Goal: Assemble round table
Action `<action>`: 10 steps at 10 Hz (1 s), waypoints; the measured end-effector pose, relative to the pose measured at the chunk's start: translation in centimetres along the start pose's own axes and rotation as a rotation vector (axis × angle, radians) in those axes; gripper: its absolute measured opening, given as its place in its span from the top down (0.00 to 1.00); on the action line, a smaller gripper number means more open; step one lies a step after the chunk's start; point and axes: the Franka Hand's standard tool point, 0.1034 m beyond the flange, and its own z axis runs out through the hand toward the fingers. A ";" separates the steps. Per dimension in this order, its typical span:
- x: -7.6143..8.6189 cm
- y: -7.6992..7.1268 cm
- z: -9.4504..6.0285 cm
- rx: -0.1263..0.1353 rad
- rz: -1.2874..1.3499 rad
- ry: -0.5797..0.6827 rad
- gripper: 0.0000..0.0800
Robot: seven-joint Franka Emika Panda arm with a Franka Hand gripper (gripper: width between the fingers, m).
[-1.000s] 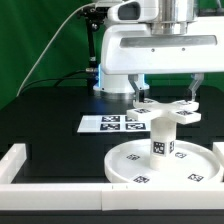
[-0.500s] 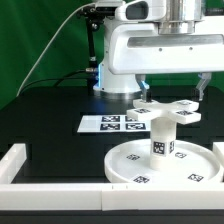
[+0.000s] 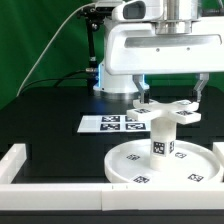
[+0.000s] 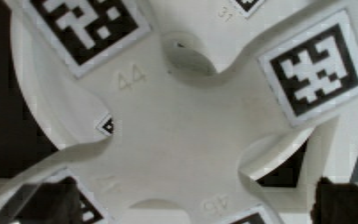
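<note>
Room: green backdrop (image 3: 40,30) fills the back of the exterior view, and a pale cable (image 3: 45,52) arcs down across it toward the desk's left edge.
Desk: black desk (image 3: 45,115), matte and dark, with white border rails (image 3: 55,190) along the near edge and one corner rail at the exterior view's left.
Arm: big white Panda arm (image 3: 150,50) looms over the work and takes up the whole upper right of the exterior view.
Round disc: rimmed white disc (image 3: 128,160) lies flat on the desk at the near right, tags dotted across its face.
Marker board: the marker board (image 3: 105,124) lies flat behind the disc, a strip of tags on black.
Leg: short leg (image 3: 159,135) stands upright on the middle of the disc, with a tag on its side.
Foot: cross-shaped foot (image 3: 166,109) sits on top of the leg, its arms spread level; the wrist view is filled by it, big tags on its lobes (image 4: 176,110).
Fingers: the gripper (image 3: 171,95) hangs right over the foot, dark fingers (image 3: 142,96) spread wide on either side of the cross and pinching nothing; whether they touch it I can't tell.
</note>
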 end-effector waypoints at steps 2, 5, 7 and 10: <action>-1.2 0.8 0.9 0.008 0.144 0.015 0.19; -1.5 0.4 1.3 0.013 0.170 0.009 0.19; -1.3 0.8 1.5 0.009 0.161 0.008 0.19; -1.4 0.7 1.5 0.009 0.184 0.008 0.36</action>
